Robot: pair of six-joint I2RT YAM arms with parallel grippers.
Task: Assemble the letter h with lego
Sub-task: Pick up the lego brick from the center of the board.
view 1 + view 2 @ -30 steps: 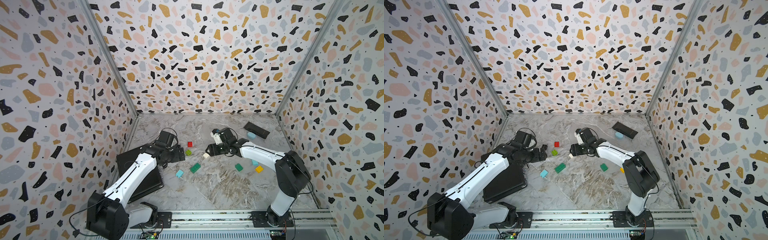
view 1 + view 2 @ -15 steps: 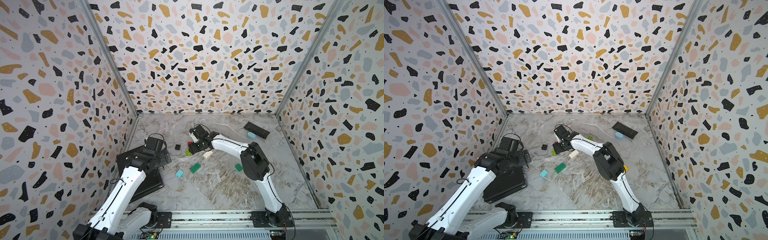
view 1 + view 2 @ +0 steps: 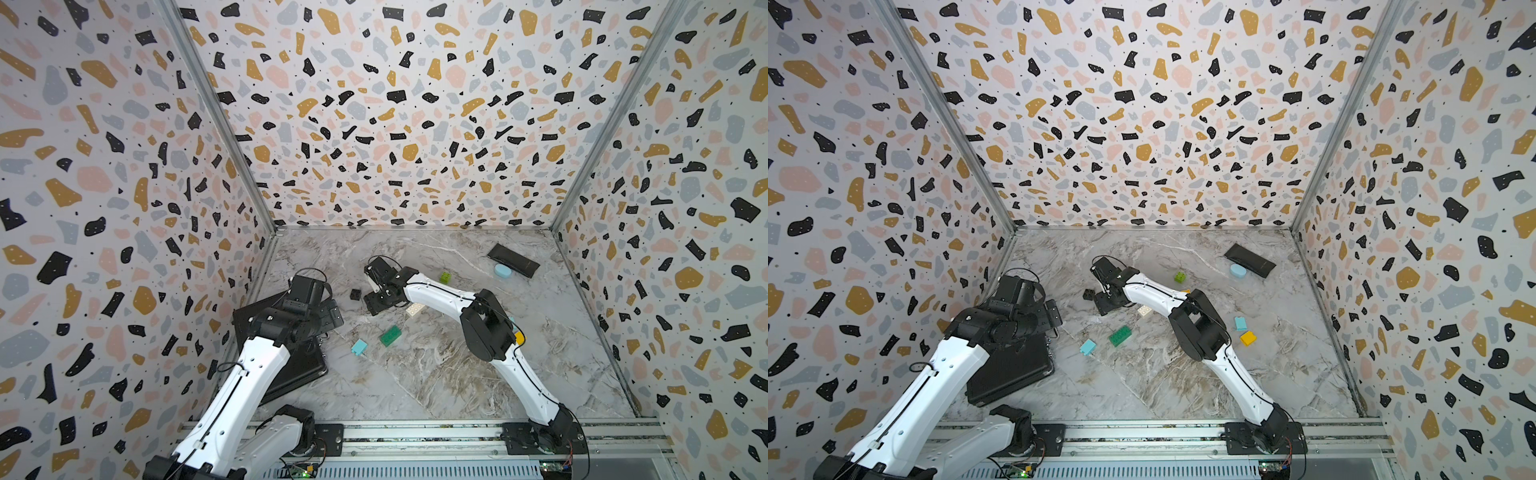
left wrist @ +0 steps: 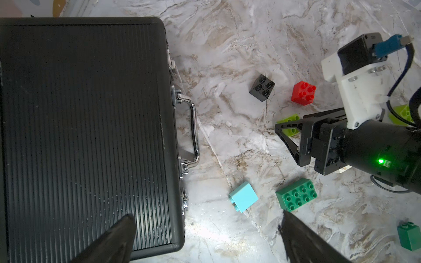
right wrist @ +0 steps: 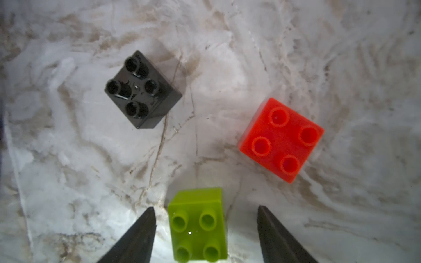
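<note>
Right gripper (image 5: 205,210): jaws part-open and empty. They straddle the small lime-green square four-stud plastic brick (image 5: 198,224) with a gap on each side, no contact. The brick sits studs-up on the grey marble-pattern table (image 5: 68,159).

In a top view the gripper hides that brick. The small black square studded brick (image 3: 355,294) lies just at the gripper's 9 o'clock. The dark green long eight-stud brick (image 3: 390,335) is at 6 o'clock, well apart. The red square four-stud brick (image 5: 281,140) is near, touching neither.

Handling, my read: light, rigid, not fragile, but the glossy walls are slippery. Pinch two opposite flat side walls at mid-height, squarely. Avoid studs and corners or it twists out.

Left gripper (image 4: 205,216): wide open, empty, over the edge of the ribbed black case (image 4: 79,113), at the table's 8 o'clock.
</note>
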